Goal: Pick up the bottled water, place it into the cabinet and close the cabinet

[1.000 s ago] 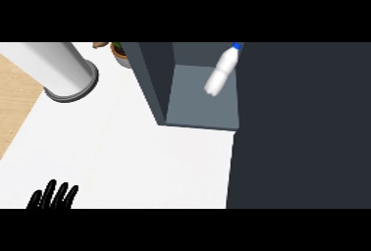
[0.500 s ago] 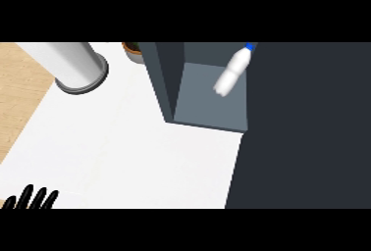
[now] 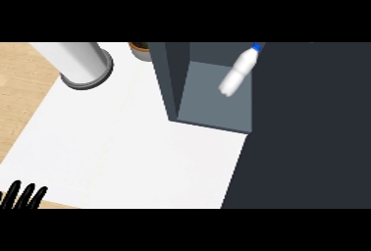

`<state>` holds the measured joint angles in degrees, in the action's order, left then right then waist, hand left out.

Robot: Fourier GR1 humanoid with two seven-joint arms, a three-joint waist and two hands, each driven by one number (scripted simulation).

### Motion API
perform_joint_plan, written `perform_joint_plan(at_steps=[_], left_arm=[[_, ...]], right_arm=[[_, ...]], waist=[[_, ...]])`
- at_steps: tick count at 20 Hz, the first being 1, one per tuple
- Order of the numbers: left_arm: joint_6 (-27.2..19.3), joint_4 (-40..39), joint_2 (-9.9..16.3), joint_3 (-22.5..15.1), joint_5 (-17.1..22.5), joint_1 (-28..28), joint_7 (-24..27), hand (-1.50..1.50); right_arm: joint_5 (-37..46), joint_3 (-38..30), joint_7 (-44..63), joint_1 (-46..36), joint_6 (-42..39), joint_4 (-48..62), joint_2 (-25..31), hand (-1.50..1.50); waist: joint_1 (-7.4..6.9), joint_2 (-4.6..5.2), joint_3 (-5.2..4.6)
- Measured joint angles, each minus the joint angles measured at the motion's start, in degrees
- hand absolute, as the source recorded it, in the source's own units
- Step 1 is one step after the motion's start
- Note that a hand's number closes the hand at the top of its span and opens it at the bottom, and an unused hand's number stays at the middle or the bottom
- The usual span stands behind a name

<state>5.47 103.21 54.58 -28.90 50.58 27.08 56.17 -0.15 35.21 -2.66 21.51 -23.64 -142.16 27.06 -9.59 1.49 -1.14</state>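
Your left robot hand (image 3: 22, 195) sits at the lower left corner of the head view, only its black fingers showing, straight and spread upward, holding nothing. It rests at the near edge of the white tabletop (image 3: 138, 157), well apart from everything else. Your right robot hand does not show.

Far up and to the right of that hand, the bottled water (image 3: 238, 73) lies tilted inside the open cabinet (image 3: 217, 103): a pale, smooth, rounded bottle with a blue cap pointing up and right. You see the cabinet as a grey-blue box with flat inner walls, and a broad dark panel (image 3: 311, 127) fills the view just right of it.

Up and to the right of the hand stands a smooth grey cylinder (image 3: 83, 63) on a darker round base. Between it and the cabinet you can make out part of a brown pot (image 3: 141, 50). Bare white surface lies between hand and cabinet. Light wood (image 3: 22, 93) borders the tabletop's left side.
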Motion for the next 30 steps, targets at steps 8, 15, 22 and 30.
perform_joint_plan(at_steps=[8, 15, 22, 30], left_arm=[[2.06, 0.15, 1.66, 2.02, 1.11, -0.14, 0.01, -1.5], [3.44, 0.07, 2.74, 3.43, 1.73, -0.09, -0.13, -1.5], [4.52, -0.48, 3.33, 4.56, 2.73, 0.72, -0.47, -1.5], [5.37, -1.51, 3.25, 6.12, 4.03, 2.21, -0.65, -1.5]], right_arm=[[-2.92, 0.16, 3.83, -2.66, -1.26, 1.34, -2.46, 1.5], [-11.07, -0.08, 9.26, -7.11, -0.09, 7.23, -8.19, 1.5], [-19.08, -5.34, 15.24, -17.39, 2.39, 19.56, -14.87, 1.5], [-17.6, -14.91, 21.55, -35.28, 12.85, 36.12, -24.18, 1.5]], waist=[[-0.94, 0.82, -0.05], [-1.93, 1.19, 0.01], [-1.75, 1.02, 0.47], [0.52, 0.01, 0.72]])
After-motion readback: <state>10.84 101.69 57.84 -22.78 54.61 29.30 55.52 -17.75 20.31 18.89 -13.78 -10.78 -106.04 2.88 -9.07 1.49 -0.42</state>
